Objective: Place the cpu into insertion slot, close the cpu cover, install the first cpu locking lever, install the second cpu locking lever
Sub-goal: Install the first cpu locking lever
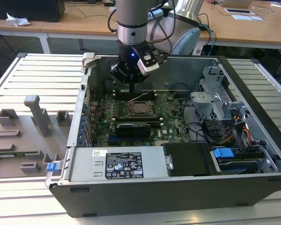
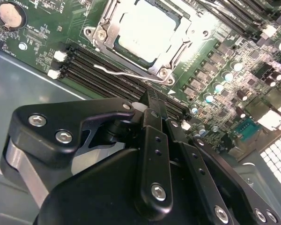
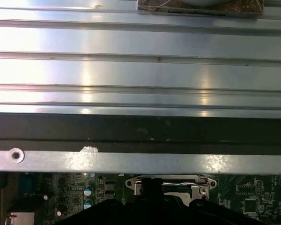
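Exterior view: one cpu, one end effector.

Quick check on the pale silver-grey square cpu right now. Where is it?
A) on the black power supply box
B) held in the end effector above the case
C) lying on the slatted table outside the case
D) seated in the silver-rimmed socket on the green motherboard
D: in the second wrist view the pale silver-grey square cpu sits inside the silver-rimmed square insertion slot on the green motherboard, beyond the black end effector.
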Motion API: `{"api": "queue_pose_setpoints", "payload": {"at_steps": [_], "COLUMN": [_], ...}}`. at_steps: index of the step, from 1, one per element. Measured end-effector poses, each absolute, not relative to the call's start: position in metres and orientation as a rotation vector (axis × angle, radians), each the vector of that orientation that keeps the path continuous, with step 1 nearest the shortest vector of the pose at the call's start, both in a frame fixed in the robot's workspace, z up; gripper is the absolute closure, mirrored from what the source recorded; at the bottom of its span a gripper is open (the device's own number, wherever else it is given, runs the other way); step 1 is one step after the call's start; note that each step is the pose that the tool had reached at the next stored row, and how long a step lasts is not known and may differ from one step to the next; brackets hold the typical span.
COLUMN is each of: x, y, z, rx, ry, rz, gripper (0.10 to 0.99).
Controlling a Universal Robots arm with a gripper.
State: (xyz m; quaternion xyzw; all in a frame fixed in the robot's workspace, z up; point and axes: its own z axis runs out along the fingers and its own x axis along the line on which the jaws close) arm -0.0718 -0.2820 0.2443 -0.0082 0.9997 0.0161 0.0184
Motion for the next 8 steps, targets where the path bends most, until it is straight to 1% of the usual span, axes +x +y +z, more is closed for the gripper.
{"api": "queue_pose_setpoints", "payload": {"at_steps": [3, 8], "x": [-0.072, -0.065], "y": [-0.282, -0.281], "z": [0.24, 0.228], "rx": [-0.025, -0.025], "ry": [3.104, 3.104], "rz": [0.07, 0.071], "gripper": [0.98, 0.98]}}
